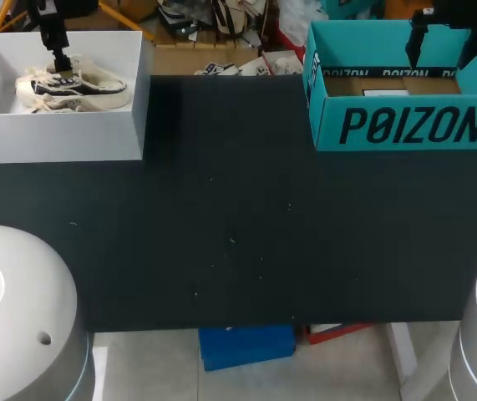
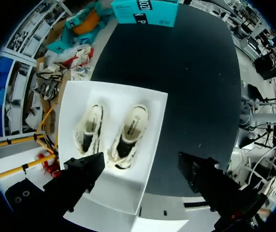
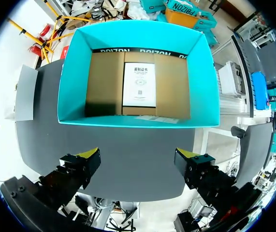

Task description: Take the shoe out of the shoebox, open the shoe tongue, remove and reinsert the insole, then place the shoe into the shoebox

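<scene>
Hovering left end effector (image 2: 141,168) above shoe (image 2: 129,134)

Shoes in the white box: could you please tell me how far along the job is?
Nothing looks done: both shoes lie in the white box. In hand: the left tool hangs open above them; the right tool is open over the teal box. Every step remains.

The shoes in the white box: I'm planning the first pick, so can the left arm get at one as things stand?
Probably yes. The left gripper hangs open above the white box, which has no lid, and nothing lies over the two shoes inside.
</scene>
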`<state>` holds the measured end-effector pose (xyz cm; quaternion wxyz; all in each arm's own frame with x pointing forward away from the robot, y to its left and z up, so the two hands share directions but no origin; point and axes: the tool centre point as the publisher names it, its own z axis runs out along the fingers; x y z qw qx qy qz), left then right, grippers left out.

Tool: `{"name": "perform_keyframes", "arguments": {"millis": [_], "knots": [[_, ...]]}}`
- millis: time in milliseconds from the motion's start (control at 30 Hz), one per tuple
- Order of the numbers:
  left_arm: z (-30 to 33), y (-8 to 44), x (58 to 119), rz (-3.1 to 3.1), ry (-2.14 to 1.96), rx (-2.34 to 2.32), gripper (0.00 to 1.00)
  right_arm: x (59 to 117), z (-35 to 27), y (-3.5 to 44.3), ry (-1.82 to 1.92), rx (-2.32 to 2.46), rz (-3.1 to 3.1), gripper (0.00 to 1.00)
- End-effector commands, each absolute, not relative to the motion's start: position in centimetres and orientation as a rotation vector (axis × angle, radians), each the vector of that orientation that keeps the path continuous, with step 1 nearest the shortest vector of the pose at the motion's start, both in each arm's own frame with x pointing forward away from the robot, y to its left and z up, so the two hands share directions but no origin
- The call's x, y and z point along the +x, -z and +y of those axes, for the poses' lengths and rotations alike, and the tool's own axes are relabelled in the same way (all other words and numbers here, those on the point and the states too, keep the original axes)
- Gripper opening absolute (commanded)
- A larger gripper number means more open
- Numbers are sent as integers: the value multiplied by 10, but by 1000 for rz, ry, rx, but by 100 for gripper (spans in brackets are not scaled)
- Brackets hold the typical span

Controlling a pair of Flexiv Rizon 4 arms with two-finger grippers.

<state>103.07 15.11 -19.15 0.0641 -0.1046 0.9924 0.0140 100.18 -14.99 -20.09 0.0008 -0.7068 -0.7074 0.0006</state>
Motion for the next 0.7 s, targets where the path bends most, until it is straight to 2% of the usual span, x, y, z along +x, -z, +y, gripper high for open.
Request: {"name": "perform_keyframes", "arguments": {"millis": [33, 567, 633, 700], "knots": [[154, 194, 1030, 3012, -64, 278, 100, 1001, -150, 200, -2, -2220, -2221, 100], [204, 241, 1072, 2999, -211, 294, 100, 1001, -150, 200, -2, -2220, -2221, 100], [207, 247, 1078, 3005, -219, 280, 89, 1001, -150, 200, -2, -2220, -2221, 100], [208, 253, 1083, 3008, -234, 277, 86, 1001, -150, 200, -2, -2220, -2221, 100]]}}
